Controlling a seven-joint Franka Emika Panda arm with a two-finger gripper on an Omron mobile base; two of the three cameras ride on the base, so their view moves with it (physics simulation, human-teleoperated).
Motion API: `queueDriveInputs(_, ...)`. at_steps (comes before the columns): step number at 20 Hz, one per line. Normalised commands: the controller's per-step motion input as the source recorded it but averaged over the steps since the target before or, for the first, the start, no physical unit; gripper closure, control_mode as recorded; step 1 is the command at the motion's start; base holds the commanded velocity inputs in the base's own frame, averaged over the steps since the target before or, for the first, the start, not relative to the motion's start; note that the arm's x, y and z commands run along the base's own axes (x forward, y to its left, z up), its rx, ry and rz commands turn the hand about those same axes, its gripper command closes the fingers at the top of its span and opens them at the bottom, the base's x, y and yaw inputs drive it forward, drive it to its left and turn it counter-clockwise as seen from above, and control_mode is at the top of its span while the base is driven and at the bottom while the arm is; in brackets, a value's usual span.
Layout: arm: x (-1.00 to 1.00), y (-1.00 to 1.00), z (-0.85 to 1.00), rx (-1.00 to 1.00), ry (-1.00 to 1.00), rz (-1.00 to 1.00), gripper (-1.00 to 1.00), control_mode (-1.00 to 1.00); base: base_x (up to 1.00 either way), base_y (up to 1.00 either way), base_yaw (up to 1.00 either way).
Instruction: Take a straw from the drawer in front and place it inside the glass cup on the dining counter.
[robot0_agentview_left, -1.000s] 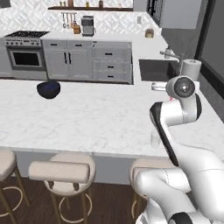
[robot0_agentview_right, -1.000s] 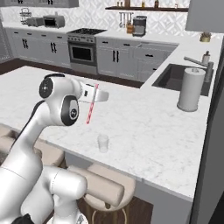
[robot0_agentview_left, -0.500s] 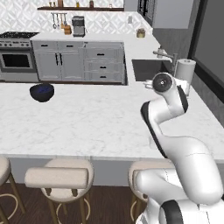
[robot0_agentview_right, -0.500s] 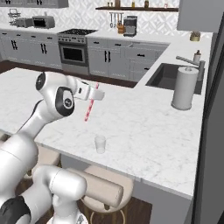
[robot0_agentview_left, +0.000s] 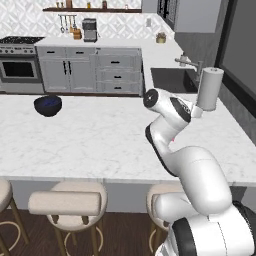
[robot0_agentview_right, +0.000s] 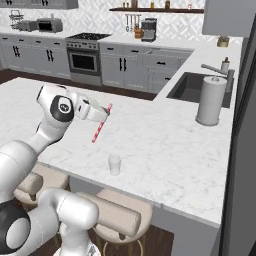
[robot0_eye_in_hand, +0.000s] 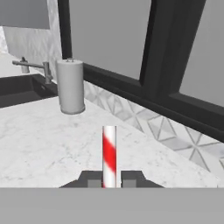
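Note:
My gripper (robot0_agentview_right: 104, 118) is shut on the red-and-white striped straw (robot0_agentview_right: 101, 125), which hangs tilted above the white marble dining counter (robot0_agentview_right: 165, 150). The small glass cup (robot0_agentview_right: 115, 164) stands upright near the counter's front edge, below the straw's lower end and slightly to its right, apart from it. In the hand view the straw (robot0_eye_in_hand: 109, 153) rises straight up between the two dark fingertips (robot0_eye_in_hand: 93, 179) of the gripper (robot0_eye_in_hand: 109, 180). The far cabinet drawers are in view.
A grey paper-towel roll (robot0_agentview_right: 210, 100) stands beside the dark inset sink (robot0_agentview_right: 192, 86) and faucet (robot0_eye_in_hand: 35, 65) at the counter's far right. A dark blue bowl (robot0_agentview_left: 48, 105) sits at the counter's left. Padded stools (robot0_agentview_left: 65, 202) line the front edge.
The whole picture has shifted as the base moved along the counter. The straw stays in the gripper, carried a little lower; the cup has not moved.

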Motion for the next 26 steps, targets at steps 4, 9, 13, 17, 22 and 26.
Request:
queueDriveInputs(4, 0.00, -0.19, -0.53, -0.07, -0.01, -0.05, 1.00, -1.00, 0.00, 0.00, 0.00)
queueDriveInputs(9, 0.00, -0.21, -0.54, -0.13, -0.06, -0.03, 1.00, -1.00, 0.00, 0.00, 0.00)
queueDriveInputs(13, 0.10, -0.25, -0.50, -0.14, -0.05, -0.02, 1.00, -1.00, 0.00, 0.00, 0.00)
queueDriveInputs(17, 0.20, -0.14, -0.47, -0.13, -0.02, -0.02, 1.00, -1.00, 0.00, 0.00, 0.00)
queueDriveInputs(22, 0.28, 0.00, -0.33, -0.09, 0.00, -0.05, 1.00, -1.00, 0.00, 0.00, 0.00)
queueDriveInputs(26, 0.36, 0.03, -0.03, -0.02, 0.00, -0.11, 1.00, -1.00, 0.00, 0.00, 0.00)
